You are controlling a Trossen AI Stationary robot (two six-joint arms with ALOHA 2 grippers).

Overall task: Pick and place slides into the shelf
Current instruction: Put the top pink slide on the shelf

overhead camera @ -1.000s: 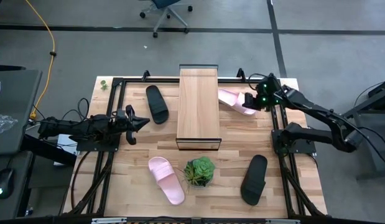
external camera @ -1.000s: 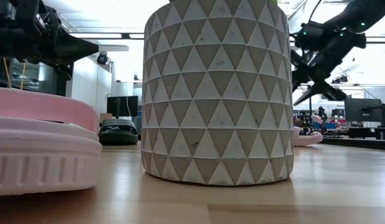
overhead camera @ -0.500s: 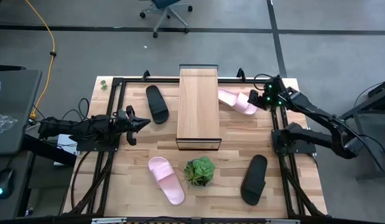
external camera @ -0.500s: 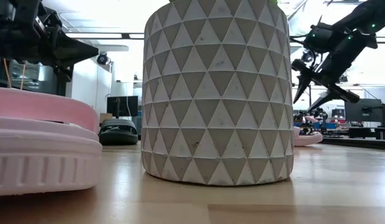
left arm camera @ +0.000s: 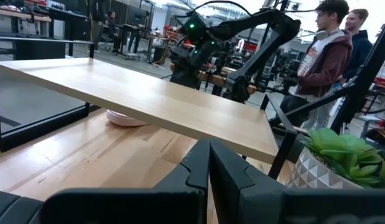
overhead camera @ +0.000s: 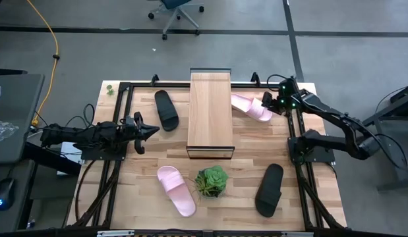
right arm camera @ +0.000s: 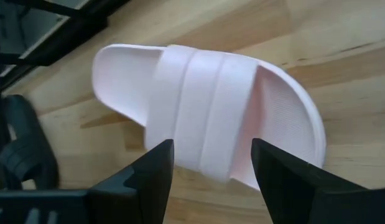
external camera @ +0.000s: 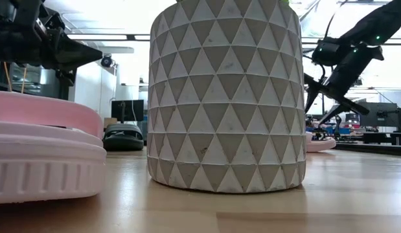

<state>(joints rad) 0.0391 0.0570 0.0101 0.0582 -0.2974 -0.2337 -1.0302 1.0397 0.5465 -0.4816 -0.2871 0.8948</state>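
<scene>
Grey workshop floor surrounds a pale wooden table edged by a dark frame, seen from straight above. At the table's 9 o'clock side the left gripper waits well above the wood with its fingers pressed together, pointing toward the shelf; its own camera shows the two dark tips meeting. A black slide lies at about 11 o'clock, between that gripper and the shelf. Toward 7 o'clock a pink slide lies flat, just beside a small green plant in a grey patterned pot at 6 o'clock. The shelf stands at the centre, its long plank top running from 12 o'clock down to the middle of the table. At roughly 1 o'clock the second pink slide lies sole-down on the table, its broad strap facing up. The right gripper hangs over the outer end of this slide with its fingers spread apart on either side of the strap, and whether they touch it cannot be told. A second black slide rests near 5 o'clock, well apart from the rest. Beyond the table, the left wrist camera shows two people standing.
</scene>
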